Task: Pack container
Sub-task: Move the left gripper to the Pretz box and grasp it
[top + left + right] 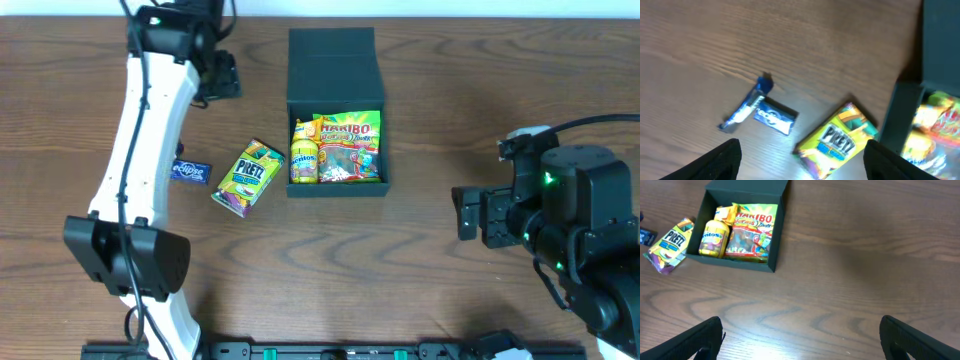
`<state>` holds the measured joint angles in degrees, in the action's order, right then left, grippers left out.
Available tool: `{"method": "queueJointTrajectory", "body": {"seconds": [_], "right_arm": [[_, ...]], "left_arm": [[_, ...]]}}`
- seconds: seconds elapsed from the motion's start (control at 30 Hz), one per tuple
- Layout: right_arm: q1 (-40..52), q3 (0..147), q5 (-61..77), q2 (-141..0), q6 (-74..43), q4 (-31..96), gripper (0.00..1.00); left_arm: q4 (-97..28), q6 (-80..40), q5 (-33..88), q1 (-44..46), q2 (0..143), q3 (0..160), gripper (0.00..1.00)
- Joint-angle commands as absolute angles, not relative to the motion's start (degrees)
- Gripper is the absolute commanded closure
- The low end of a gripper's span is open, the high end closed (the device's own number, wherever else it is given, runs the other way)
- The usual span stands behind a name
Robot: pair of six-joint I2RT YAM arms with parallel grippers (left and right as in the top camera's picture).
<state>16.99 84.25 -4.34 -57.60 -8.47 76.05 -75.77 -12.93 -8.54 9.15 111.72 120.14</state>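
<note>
My left end effector (803, 150) hung spread wide with nothing between its fingers, looking down at the counter (715, 45). Right below it, framed between the two fingers, lay the pretzel-stick box (837, 142), flat on its side, its long axis running on a slant with one end aimed toward the container (935, 65). A gum pack (775, 118) sat just beyond it, on the side away from the container.

The container stood open just beside the pretzel-stick box, lid flap thrown back, a gummy bag (350, 147) and a yellow bottle (304, 155) already inside. My right end effector (802, 335) was spread wide too and empty, but well apart on the container's other side. I judged the left arm far nearer, needing to turn its fingers across that slanted box.
</note>
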Motion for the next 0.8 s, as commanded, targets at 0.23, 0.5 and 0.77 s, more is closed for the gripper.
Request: {"method": "queueJointTrajectory", "body": {"seconds": [0.23,0.5,0.77], "right_arm": [[16.5,84.2,-4.7,-57.4,-7.6,76.1,0.01],[16.5,84.2,-4.7,-57.4,-7.6,76.1,0.01],[16.5,84.2,-4.7,-57.4,-7.6,76.1,0.01]], "left_arm": [[-73.3,16.2,4.7,8.2,112.1,109.4,0.16],[-65.6,16.3,7.6,8.2,112.1,94.8,0.02],[-59.7,18.7,11.6,8.3,112.1,85.3,0.05]]}}
